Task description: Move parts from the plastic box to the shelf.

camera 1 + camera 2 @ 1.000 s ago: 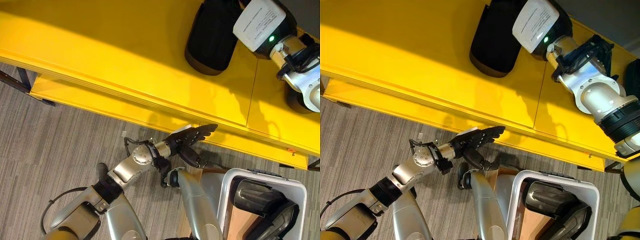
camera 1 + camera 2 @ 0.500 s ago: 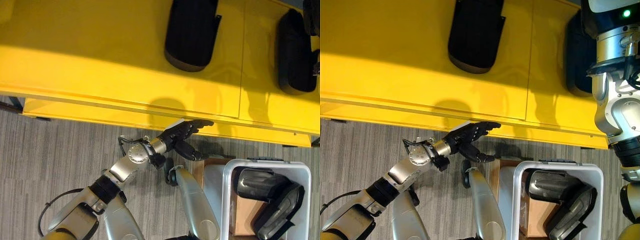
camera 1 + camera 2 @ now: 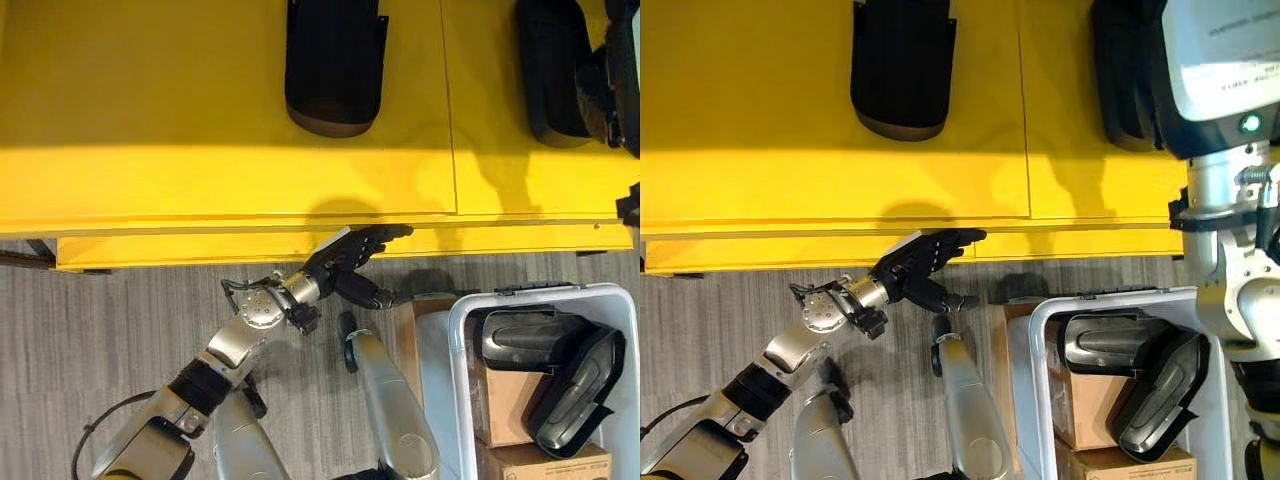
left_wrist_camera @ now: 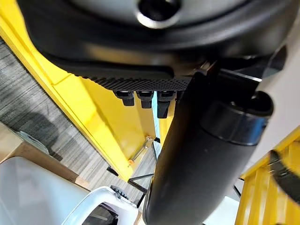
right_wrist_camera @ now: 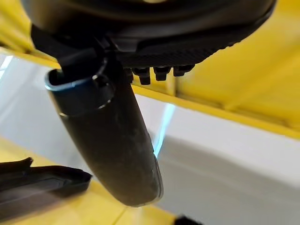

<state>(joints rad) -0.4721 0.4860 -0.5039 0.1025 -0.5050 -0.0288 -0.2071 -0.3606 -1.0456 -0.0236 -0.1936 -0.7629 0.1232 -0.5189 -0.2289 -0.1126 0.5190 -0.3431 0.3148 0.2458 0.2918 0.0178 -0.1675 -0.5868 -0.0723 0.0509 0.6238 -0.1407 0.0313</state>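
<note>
Two black moulded parts lie on the yellow shelf [image 3: 180, 130], one in the middle [image 3: 335, 60] and one at the right [image 3: 550, 70]. More black parts [image 3: 550, 375] rest in the white plastic box [image 3: 458, 335] on the floor at the lower right. My right arm reaches up over the right-hand part, its white wrist cover [image 3: 1220, 55] above it. In the right wrist view the right hand [image 5: 117, 140] is open and holds nothing, with a black part [image 5: 37, 180] beside it on the shelf. My left hand [image 3: 352, 260] hangs open just under the shelf's front edge, empty.
Brown cardboard boxes [image 3: 500, 410] sit inside the plastic box under the parts, and another piece of cardboard [image 3: 405, 335] stands by its left wall. A lower yellow tier [image 3: 180, 250] juts out beneath the top board. Grey carpet [image 3: 100, 340] covers the floor.
The camera has turned, shifting the whole picture. My right hand has left the middle part and moved to the right-hand part. The left hand has kept its pose.
</note>
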